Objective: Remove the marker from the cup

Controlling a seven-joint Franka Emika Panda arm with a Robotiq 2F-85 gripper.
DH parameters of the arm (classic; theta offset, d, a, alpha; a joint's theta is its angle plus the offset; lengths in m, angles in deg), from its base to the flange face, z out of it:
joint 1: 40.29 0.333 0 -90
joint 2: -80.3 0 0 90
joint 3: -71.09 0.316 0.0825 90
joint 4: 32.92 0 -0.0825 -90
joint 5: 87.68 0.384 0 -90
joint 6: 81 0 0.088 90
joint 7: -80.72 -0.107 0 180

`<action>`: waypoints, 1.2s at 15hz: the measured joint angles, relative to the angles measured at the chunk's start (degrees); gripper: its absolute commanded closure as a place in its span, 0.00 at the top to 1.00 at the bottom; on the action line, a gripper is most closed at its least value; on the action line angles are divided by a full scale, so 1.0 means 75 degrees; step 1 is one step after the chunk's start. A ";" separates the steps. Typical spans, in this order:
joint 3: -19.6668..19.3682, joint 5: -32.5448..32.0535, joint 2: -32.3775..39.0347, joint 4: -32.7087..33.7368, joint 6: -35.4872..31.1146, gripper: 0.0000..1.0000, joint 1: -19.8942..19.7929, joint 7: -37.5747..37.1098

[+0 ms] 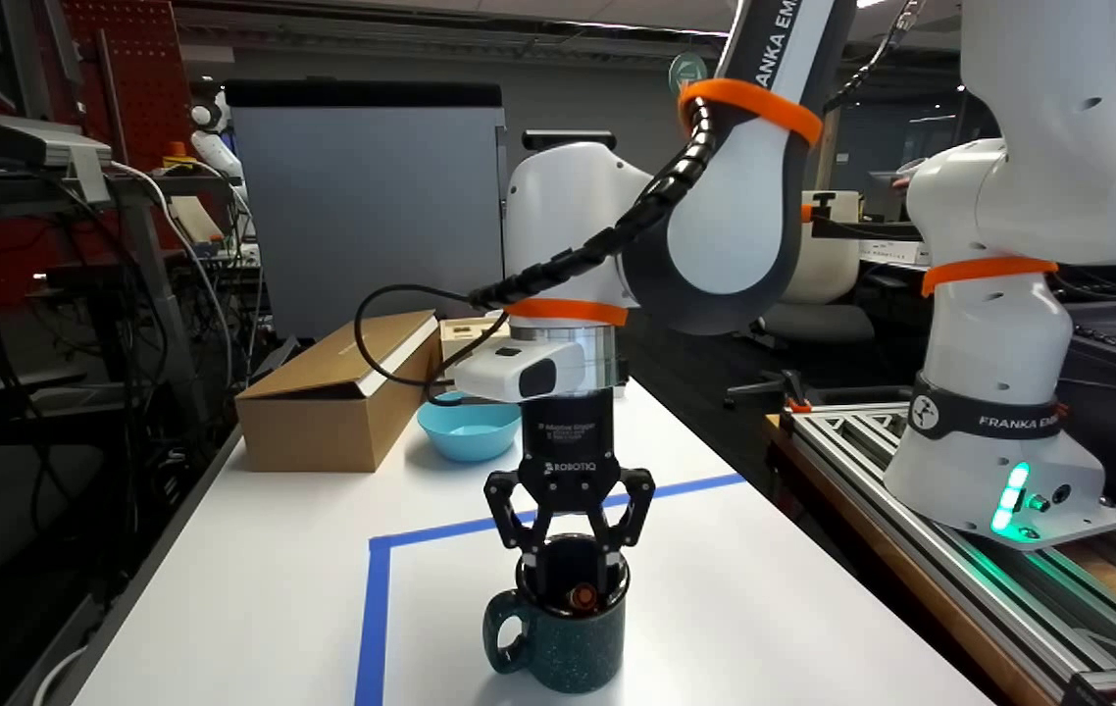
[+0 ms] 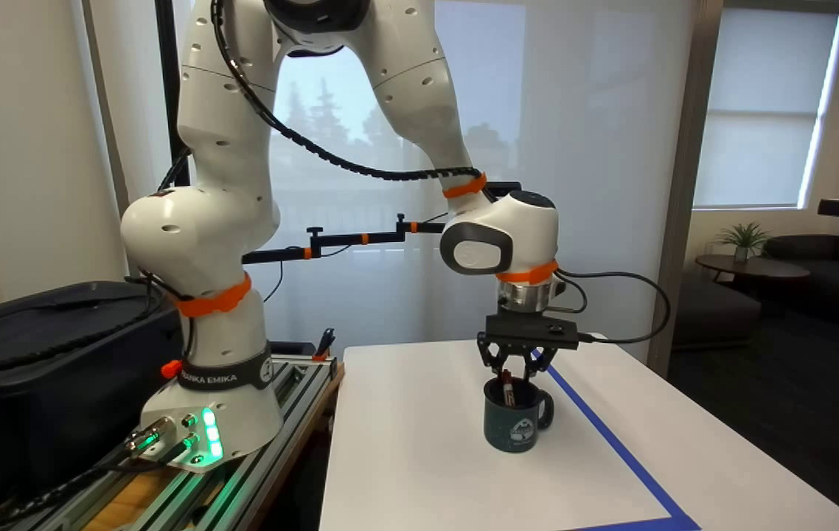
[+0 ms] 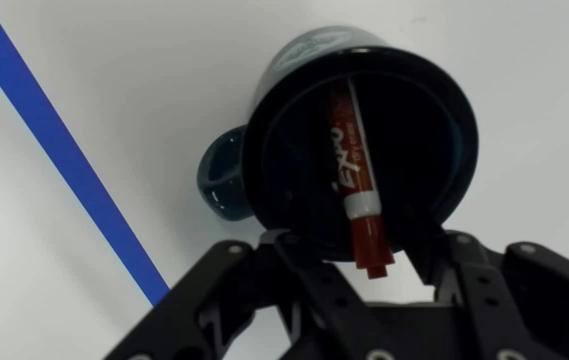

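Note:
The dark teal mug (image 1: 573,647) stands upright on the white table in both exterior views (image 2: 509,435); its loop handle also shows in the wrist view (image 3: 224,195). The marker (image 3: 352,145) leans inside it, with a red-brown label, a white band and its red cap end up past the rim. The marker also shows in both exterior views (image 1: 583,596) (image 2: 508,389). My gripper (image 1: 570,574) points down over the mug, with its fingertips reaching into the mouth. In the wrist view the fingers (image 3: 358,215) stand apart on either side of the marker, with a gap on each side. The fingertips are dark and hard to see against the mug's inside.
A light blue bowl (image 1: 470,431) and an open-flapped cardboard box (image 1: 313,431) stand farther back on the table. Blue tape (image 1: 377,608) marks lines on the table near the mug's handle side, also in the wrist view (image 3: 54,130).

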 measured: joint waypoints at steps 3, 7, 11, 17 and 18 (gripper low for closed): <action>0.0184 0.0200 0.0015 0.0003 -0.0081 0.41 -0.0163 0.0256; 0.0404 0.0556 0.0195 0.0031 -0.0317 0.53 -0.0430 0.0868; 0.0711 0.0918 0.0631 0.0164 -0.0408 0.25 -0.0827 0.1601; 0.1141 0.1002 0.1141 0.0427 -0.0479 0.05 -0.1298 0.2061; 0.1189 0.1002 0.1098 0.0426 -0.0479 0.05 -0.1299 0.2058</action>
